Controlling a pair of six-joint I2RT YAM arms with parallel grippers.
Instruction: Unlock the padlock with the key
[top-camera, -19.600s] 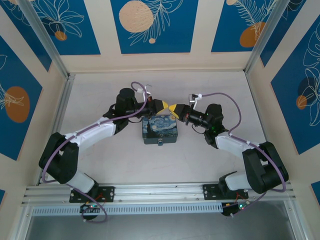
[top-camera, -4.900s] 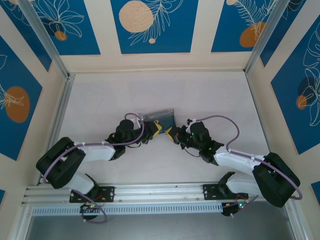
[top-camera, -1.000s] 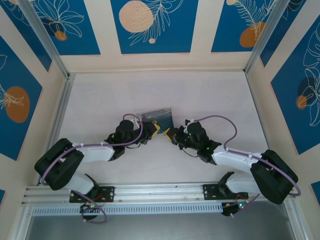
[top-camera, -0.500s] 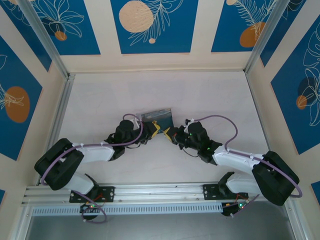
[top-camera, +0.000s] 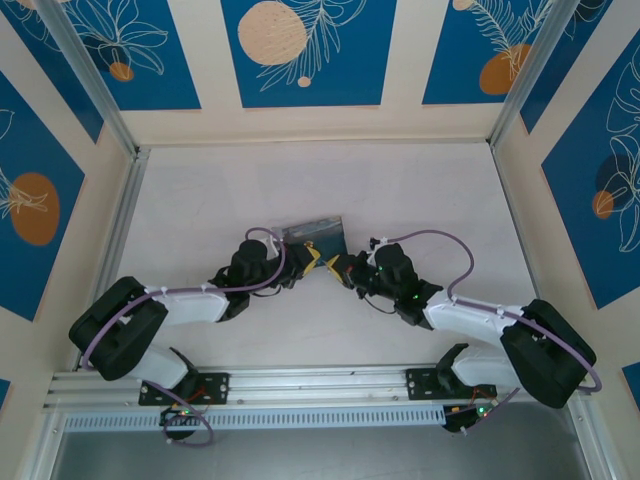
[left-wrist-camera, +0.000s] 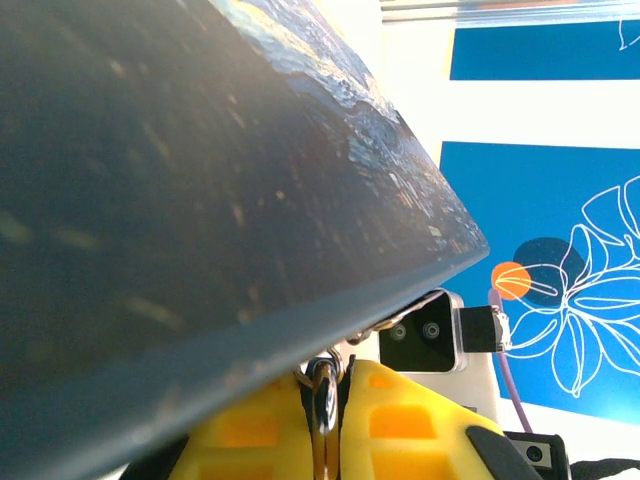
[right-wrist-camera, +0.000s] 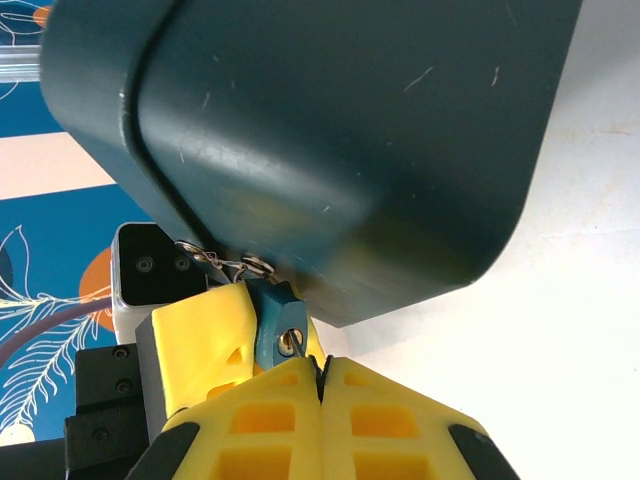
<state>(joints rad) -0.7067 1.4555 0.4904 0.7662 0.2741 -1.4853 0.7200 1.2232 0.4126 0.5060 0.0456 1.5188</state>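
White table (top-camera: 200, 200), tin (top-camera: 315, 232) tilted mid-frame. We see left gripper (left-wrist-camera: 325, 400) pinching padlock (right-wrist-camera: 283, 325) under tin's edge. Right gripper (right-wrist-camera: 320, 385) clamped tight just below keyhole (right-wrist-camera: 290, 343); key hidden, grip unconfirmed.

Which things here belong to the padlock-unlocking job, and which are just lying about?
In the job:
- padlock, hanging at the tin's clasp
- left pincer, shut on it
- right pincer, shut, tips at the padlock
- painted tin, carrying the padlock

Just surroundings:
- table
- blue patterned wall panels
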